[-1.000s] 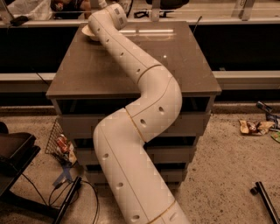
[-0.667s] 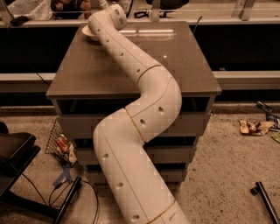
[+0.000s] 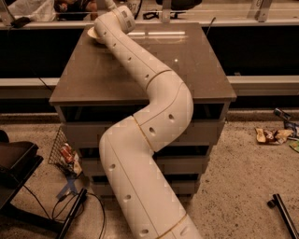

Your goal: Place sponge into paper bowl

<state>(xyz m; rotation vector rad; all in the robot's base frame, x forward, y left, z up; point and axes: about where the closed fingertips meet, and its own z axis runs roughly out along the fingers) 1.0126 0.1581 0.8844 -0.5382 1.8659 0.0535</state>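
Observation:
The paper bowl [image 3: 92, 34] sits at the far left corner of the grey-brown table [image 3: 187, 70]. Only its cream left rim shows; the rest is behind my white arm [image 3: 140, 70]. The arm reaches across the table from the near side to that corner. My gripper [image 3: 110, 4] is at the arm's far end, just above and behind the bowl, mostly hidden by the wrist at the top edge of the view. The sponge is hidden from view.
The table is a cabinet with open shelves [image 3: 205, 140] beneath. A counter edge [image 3: 210, 21] runs behind it. On the floor are a wire basket [image 3: 63, 151] and cables [image 3: 70, 210] to the left, litter [image 3: 271, 135] to the right, and a black stand [image 3: 14, 172] at left.

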